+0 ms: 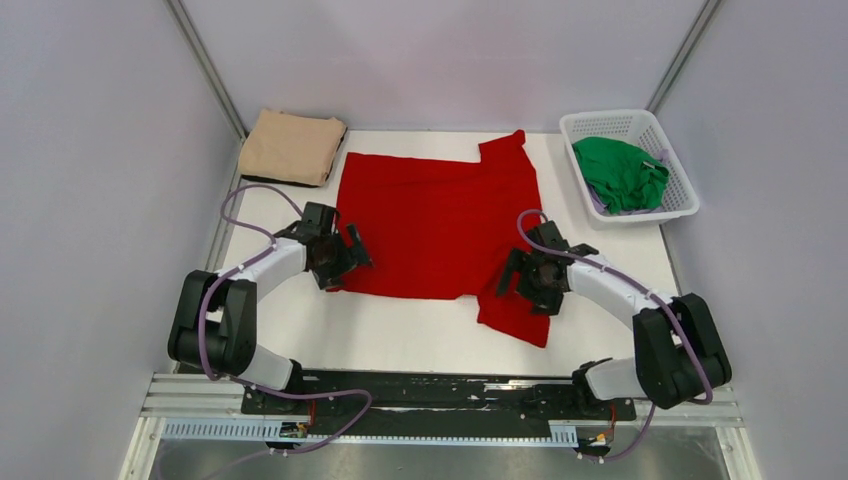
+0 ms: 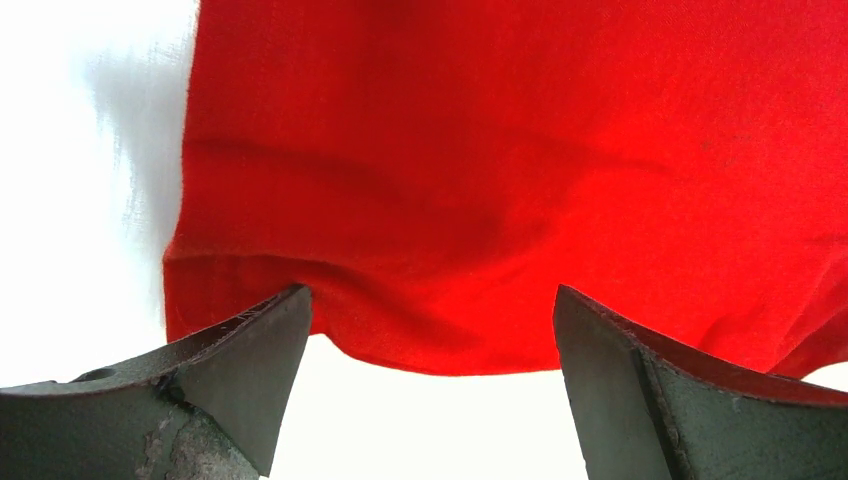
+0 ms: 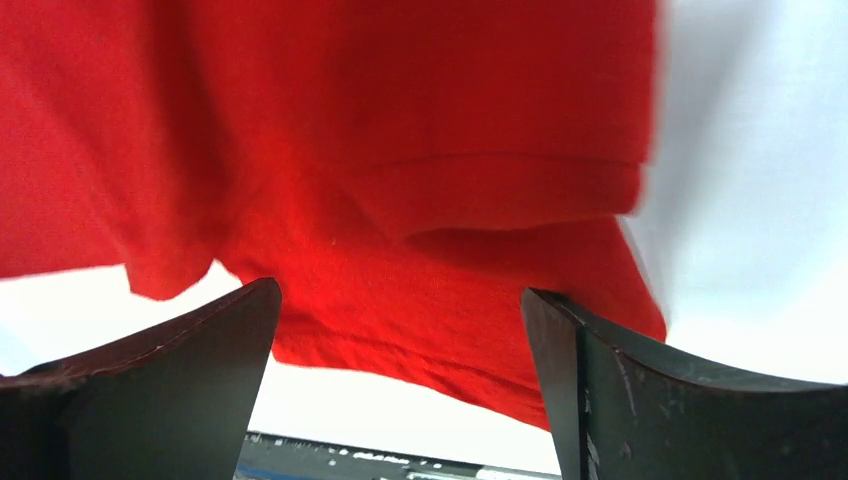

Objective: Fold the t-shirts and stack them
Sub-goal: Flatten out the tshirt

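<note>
A bright red t-shirt lies spread flat in the middle of the white table, one sleeve at the back right and one at the near right. My left gripper hangs open over its near left corner, the hem between the fingers. Over the near right sleeve my right gripper is open too, holding nothing. A tan beige t-shirt sits folded at the back left. The green t-shirt lies crumpled in the basket.
A white plastic lattice basket stands at the back right corner. Grey walls and metal posts close in the table on three sides. A black rail with the arm bases runs along the near edge.
</note>
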Motion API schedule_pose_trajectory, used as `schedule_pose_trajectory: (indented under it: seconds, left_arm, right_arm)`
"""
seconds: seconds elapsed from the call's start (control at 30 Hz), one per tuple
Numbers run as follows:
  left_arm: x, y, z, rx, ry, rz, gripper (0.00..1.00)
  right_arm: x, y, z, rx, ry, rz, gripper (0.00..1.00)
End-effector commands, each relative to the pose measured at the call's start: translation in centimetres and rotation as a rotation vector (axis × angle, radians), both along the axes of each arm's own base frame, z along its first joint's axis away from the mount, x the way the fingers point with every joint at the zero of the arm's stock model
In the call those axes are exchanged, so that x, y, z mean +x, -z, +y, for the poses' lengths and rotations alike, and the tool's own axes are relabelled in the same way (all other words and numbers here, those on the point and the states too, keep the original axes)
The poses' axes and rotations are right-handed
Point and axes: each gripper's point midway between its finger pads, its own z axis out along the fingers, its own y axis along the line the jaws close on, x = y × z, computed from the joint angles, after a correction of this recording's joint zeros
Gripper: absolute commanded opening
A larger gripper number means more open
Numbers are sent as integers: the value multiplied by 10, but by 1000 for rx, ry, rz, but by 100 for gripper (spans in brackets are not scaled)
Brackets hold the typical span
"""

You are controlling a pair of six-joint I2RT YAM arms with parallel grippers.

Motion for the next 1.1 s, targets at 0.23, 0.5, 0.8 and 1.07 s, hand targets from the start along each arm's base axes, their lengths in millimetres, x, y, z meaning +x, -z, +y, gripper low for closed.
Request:
schedule_pose_trajectory:
  seconds: [0.23, 0.5, 0.8, 1.07]
  left_arm:
    - [-17, -16, 22, 83, 9, -2, 100]
    - [-49, -49, 69, 266, -173, -11, 100]
    - [-48, -23, 73, 253, -319, 31, 97]
    - [-46, 5, 72, 284, -361, 154, 76]
  right_arm:
    - [10, -47, -61, -121, 98, -166, 100]
    - [15, -111, -71, -80, 171, -449, 100]
    - [10, -100, -81, -120, 211, -436, 100]
    - [9, -84, -85, -153, 225, -380, 100]
